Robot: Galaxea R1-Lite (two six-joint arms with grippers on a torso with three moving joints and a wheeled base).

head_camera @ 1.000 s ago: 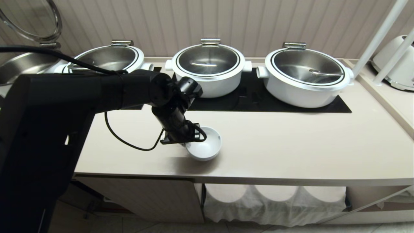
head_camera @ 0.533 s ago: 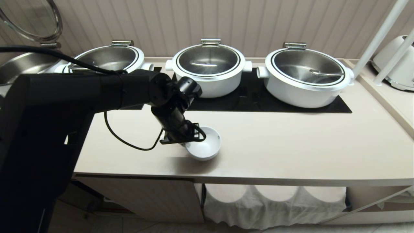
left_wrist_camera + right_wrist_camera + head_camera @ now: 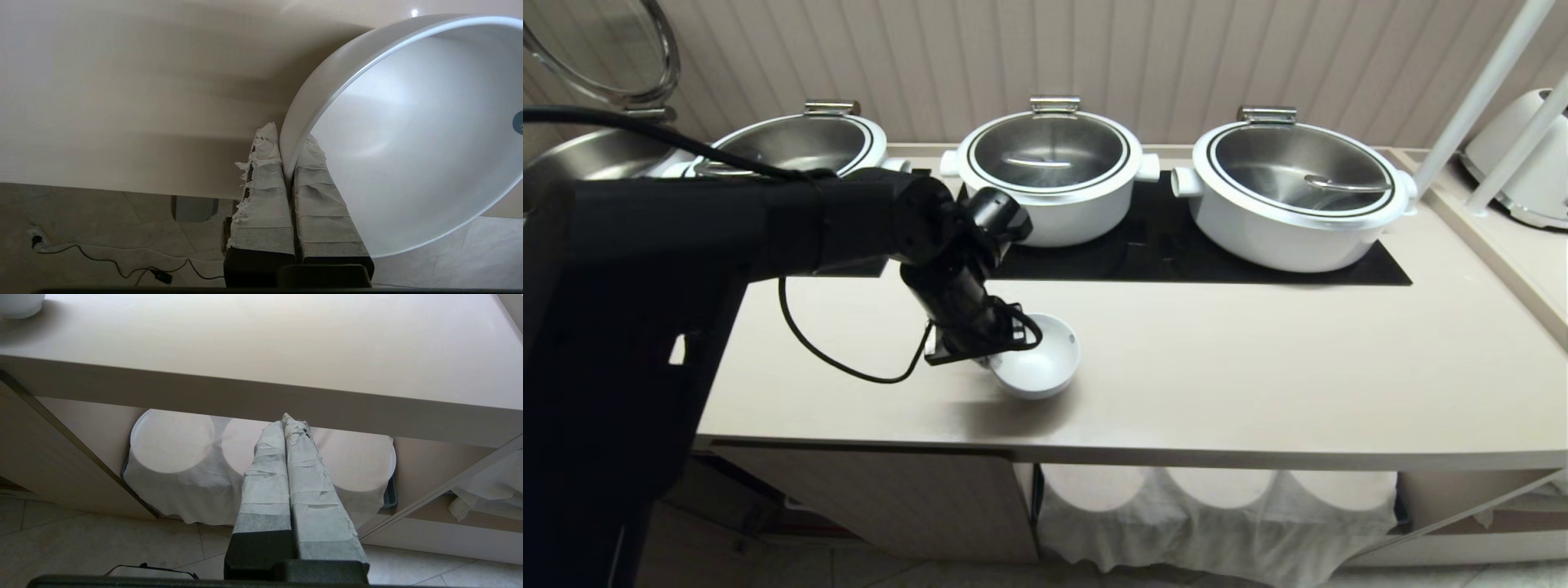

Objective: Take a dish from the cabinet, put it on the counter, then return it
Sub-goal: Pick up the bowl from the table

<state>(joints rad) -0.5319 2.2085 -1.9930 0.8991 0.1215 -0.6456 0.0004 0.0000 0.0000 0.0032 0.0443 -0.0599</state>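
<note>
Since a second ago the left arm's black bulk has drifted slightly leftward and upward in the head view, and the dish (image 3: 1037,363) has gone with it, a touch farther from the counter's front edge and tipped at nearly the same angle; the pots and hob panels have kept their places, so the camera has not moved. I judge that the bowl is being lifted off or carried just above the counter (image 3: 1258,367), which would mean the return leg to the cabinet (image 3: 890,498) is beginning, though the frames cannot settle whether its foot is touching the worktop. Three big white lidded pots (image 3: 1052,175) stand behind on the black hob panels (image 3: 1176,257), well apart from the bowl. The left arm reaches across from the robot's left, forearm level, wrist bent steeply down toward the worktop. Its left gripper (image 3: 288,171) has its taped fingers (image 3: 265,192) pinching the bowl's rim, one inside the wall and one outside, so the bowl hangs tilted from that side. The right gripper (image 3: 286,428) hangs low in front of the open cabinet, fingers pressed together on nothing, facing cloth-covered stacks (image 3: 171,457) on the shelf.
</note>
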